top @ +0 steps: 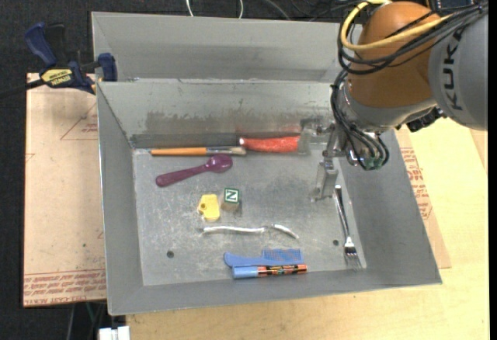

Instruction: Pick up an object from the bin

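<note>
End effector: the end effector [321, 192] is hanging low over the right part of the grey bin [116, 175], with its tip close to the floor.
Grip state: I cannot tell how far open it is standing, and nothing is showing in its hold.
Nearest thing: a metal fork [343, 223] is lying just beside the tip, toward the right and the near wall. Its handle end is sitting closest to the tip.
Long axis: the fork is running from far to near, leaning slightly right, with its tines pointing at the near right corner.
Key relation: the grip line is probably needing to cross that axis at the handle, so a small shift right looks called for.
Surface: the fork is lying flat on bare metal. Judging by its thinness, it is offering little height to catch and may be sliding easily.
Room: the sloping right wall is crowding the fork on one side, while open floor is lying on the other.
Others: a purple spoon [194, 170], a yellow piece [208, 207], a lettered cube [231, 196], a white strip [248, 230] and a blue comb [264, 257] are lying well apart to the left.
</note>
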Tool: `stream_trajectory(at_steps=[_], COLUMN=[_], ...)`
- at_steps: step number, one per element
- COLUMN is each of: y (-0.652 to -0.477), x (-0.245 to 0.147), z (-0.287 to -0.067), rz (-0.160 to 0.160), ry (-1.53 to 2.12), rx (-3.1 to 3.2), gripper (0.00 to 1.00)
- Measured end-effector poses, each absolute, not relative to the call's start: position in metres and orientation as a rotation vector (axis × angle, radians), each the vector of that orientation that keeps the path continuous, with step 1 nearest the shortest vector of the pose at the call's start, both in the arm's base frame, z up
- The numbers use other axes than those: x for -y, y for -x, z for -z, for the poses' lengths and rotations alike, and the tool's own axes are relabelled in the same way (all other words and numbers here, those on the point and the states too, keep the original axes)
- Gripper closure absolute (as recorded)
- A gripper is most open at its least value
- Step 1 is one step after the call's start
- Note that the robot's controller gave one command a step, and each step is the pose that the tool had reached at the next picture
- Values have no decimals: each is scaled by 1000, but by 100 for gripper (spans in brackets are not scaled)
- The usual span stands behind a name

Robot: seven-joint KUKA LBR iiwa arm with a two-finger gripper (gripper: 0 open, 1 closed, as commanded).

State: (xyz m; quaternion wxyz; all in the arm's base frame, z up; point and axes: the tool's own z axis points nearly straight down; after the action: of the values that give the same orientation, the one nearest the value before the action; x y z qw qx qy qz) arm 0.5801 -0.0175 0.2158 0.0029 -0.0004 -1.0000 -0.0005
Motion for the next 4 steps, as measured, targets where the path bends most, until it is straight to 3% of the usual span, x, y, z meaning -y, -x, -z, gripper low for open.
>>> stream_trajectory(at_steps=[1,2,3,4], y=[-582,-544,-528,-507], x=[17,-55,-79,-42], z=[-220,-72,-136,-99], rz=[1,4,2,4], ry=[0,43,14,247], rx=[3144,3143,3161,3128], gripper=[0,0,0,0])
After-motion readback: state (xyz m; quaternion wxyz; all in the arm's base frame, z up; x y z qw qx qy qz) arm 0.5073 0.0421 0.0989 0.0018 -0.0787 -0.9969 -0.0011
